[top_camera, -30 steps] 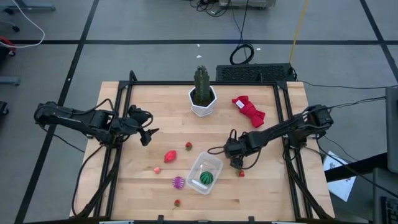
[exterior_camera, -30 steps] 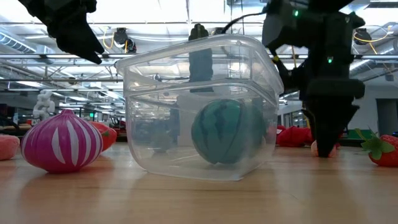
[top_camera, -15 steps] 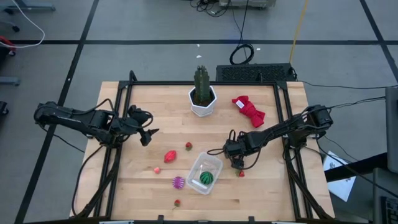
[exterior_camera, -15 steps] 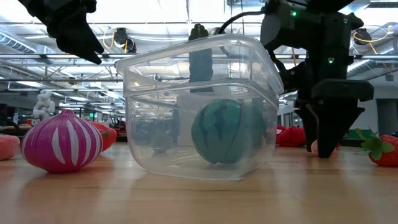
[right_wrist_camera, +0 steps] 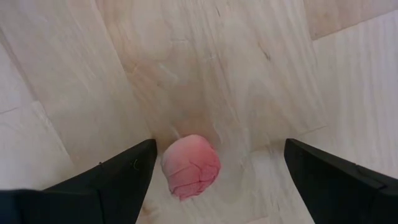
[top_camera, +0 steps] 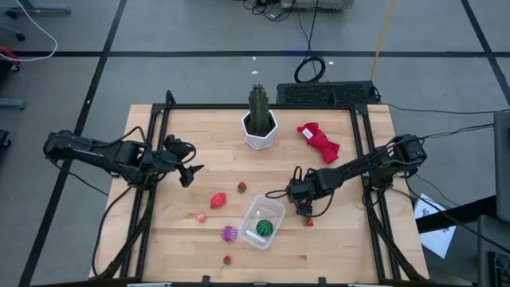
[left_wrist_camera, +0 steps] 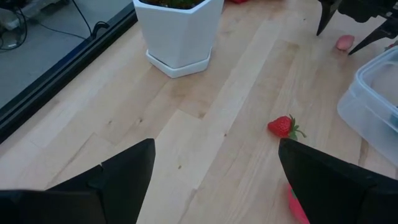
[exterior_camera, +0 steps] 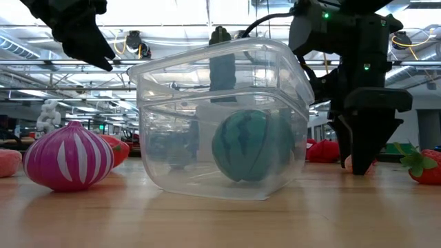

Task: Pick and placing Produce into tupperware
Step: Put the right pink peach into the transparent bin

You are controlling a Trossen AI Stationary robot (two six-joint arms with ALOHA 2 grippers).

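Your right tool (top_camera: 304, 210) stands just beside the tupperware (top_camera: 263, 222), on the side toward the right arm, pointing down at the table (top_camera: 351, 239). Its two fingers (right_wrist_camera: 106, 180) are spread wide and hold nothing. Between them, on the bare wood, lies a small pink piece of produce (right_wrist_camera: 190, 165); in the right wrist view it sits nearer one finger than the other, touching neither. In the low view the same tool's finger tips reach down almost to the table top, with the pink piece partly hidden behind them.

The tupperware, clear and without a lid, stands on the table's near half and contains the green striped ball (top_camera: 264, 228). A small red piece (top_camera: 309, 222) lies on the table just beyond the right tool, away from the container.

Your left tool (top_camera: 188, 171) waits above the table's left part, well apart from the container; its fingers are also wide apart and empty. Between it and the tupperware lie the larger red piece (top_camera: 217, 199) and a strawberry (top_camera: 242, 187). A pink bit (top_camera: 202, 217), the purple spiky piece (top_camera: 229, 233) and another red bit (top_camera: 227, 259) lie on the container's left side.

At the table's far edge stand the cactus in its white pot (top_camera: 260, 127) and, to the right, a red cloth bundle (top_camera: 319, 141).
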